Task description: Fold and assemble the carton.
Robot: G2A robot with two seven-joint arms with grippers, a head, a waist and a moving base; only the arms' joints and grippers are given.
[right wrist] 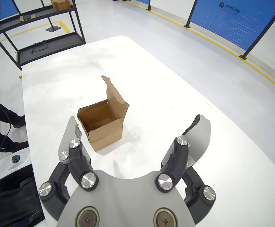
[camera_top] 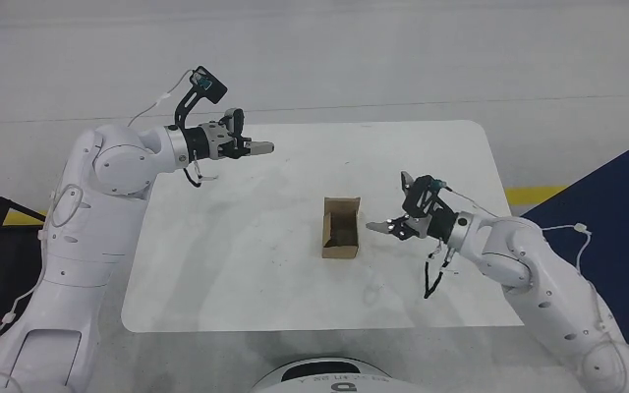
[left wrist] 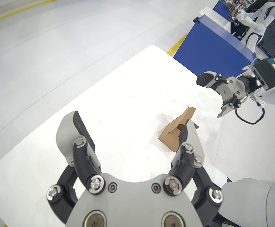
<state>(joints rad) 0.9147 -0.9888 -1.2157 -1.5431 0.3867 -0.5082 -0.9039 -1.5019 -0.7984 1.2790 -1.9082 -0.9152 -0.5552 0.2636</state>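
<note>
Brown cardboard carton (camera_top: pixel 341 228) stood erected on the white worktop (camera_top: pixel 246 285), lid flap (right wrist: pixel 113 96) upright, closing left to do; we saw left pincer (camera_top: pixel 267 148) and right pincer (camera_top: pixel 373 227) gaping, empty.

Open-fingered, my right gripper (right wrist: pixel 136 123) hangs in the foreground over a white table (right wrist: pixel 171 103). At the centre of the frame a small brown carton (right wrist: pixel 106 131) stands upright on the tabletop, its top open and one lid flap (right wrist: pixel 113 96) raised on the side away from me. Behind the table stand a black shelf rack (right wrist: pixel 53 44), with cardboard boxes (right wrist: pixel 59 4) on its highest shelf, and blue partition panels (right wrist: pixel 225 23).
</note>
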